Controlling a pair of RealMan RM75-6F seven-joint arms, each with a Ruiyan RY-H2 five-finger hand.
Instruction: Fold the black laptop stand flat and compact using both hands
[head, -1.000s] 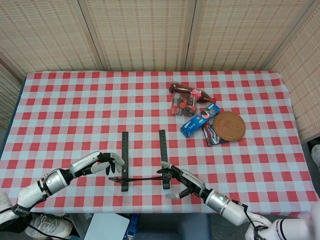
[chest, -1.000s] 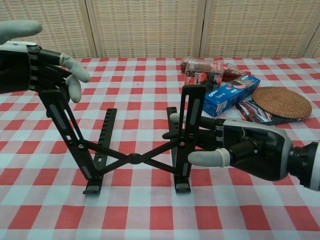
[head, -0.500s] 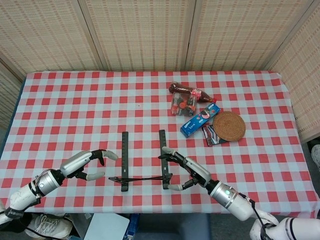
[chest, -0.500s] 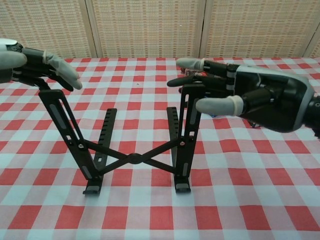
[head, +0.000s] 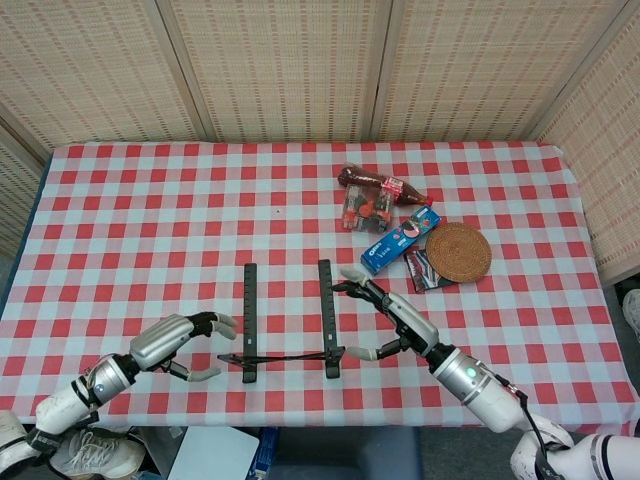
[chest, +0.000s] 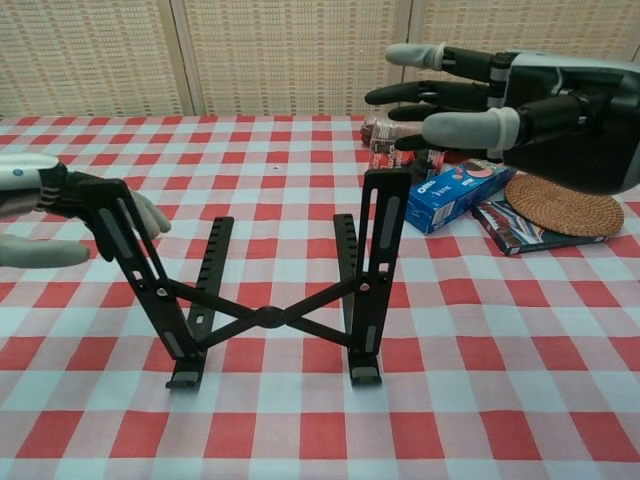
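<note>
The right hand (chest: 510, 85) is lifting clear of the laptop stand (chest: 270, 285), fingers spread, holding nothing. The left hand (head: 180, 343) is coming down beside the stand's left leg, open. The stand is standing unfolded near the counter's (head: 150, 220) front edge; folding is not progressing.

A staged test corner, home-styled: woven-reed screen panels (head: 290, 65) wall in a counter under a red-checked cloth (head: 150, 220), with snack packs (head: 400, 243) at two o'clock.
</note>
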